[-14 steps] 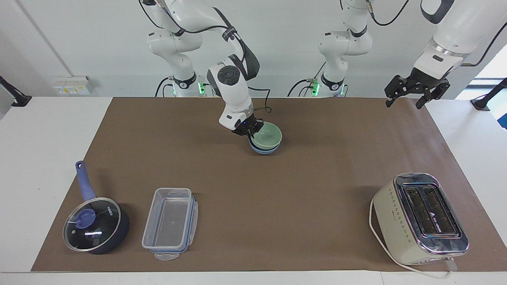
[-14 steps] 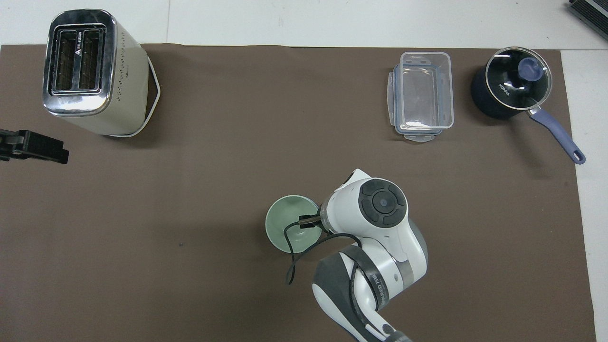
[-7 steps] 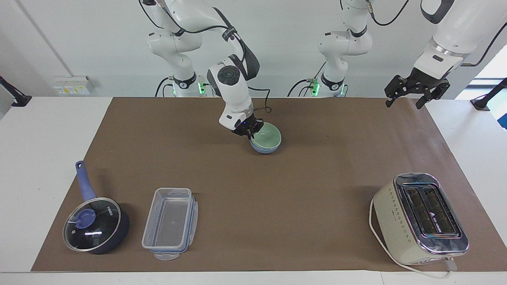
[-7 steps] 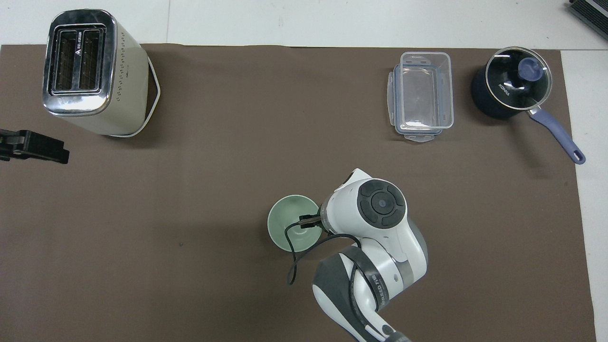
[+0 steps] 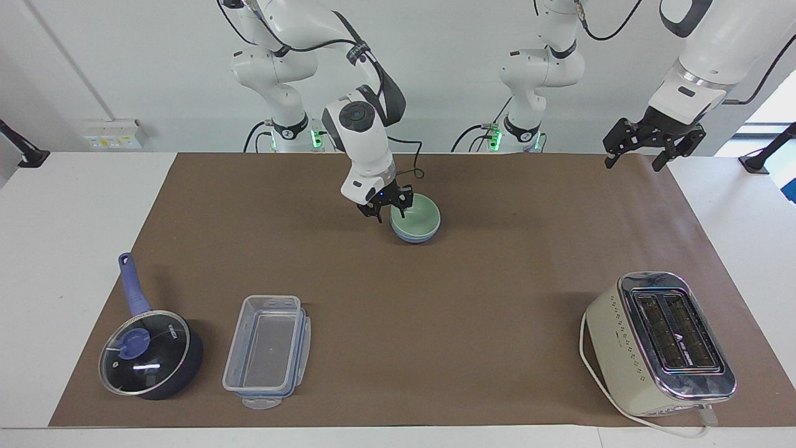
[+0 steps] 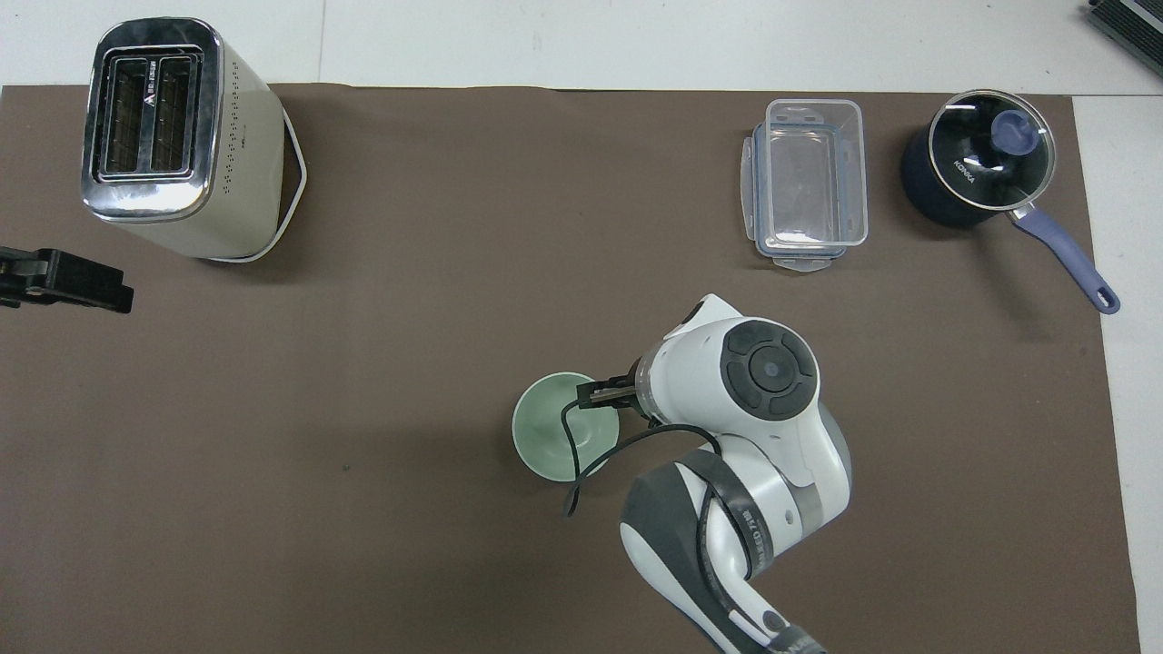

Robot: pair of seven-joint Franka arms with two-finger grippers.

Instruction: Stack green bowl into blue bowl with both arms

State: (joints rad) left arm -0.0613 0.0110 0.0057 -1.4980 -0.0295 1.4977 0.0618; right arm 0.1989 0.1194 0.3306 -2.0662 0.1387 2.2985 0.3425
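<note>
Green bowl [image 5: 415, 215] sits upright, mouth up, in blue bowl [image 5: 413, 236]; right gripper [image 5: 387, 210] fingers released.

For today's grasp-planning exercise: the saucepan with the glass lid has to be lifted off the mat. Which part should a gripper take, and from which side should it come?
Grip the saucepan by its long blue handle, coming straight down from above with the jaws across the handle's width. The handle is narrow and sticks out clear of the pot toward the robots, with bare mat on both sides. The pot body looks too wide, and the lid knob would probably lift only the lid.
</note>
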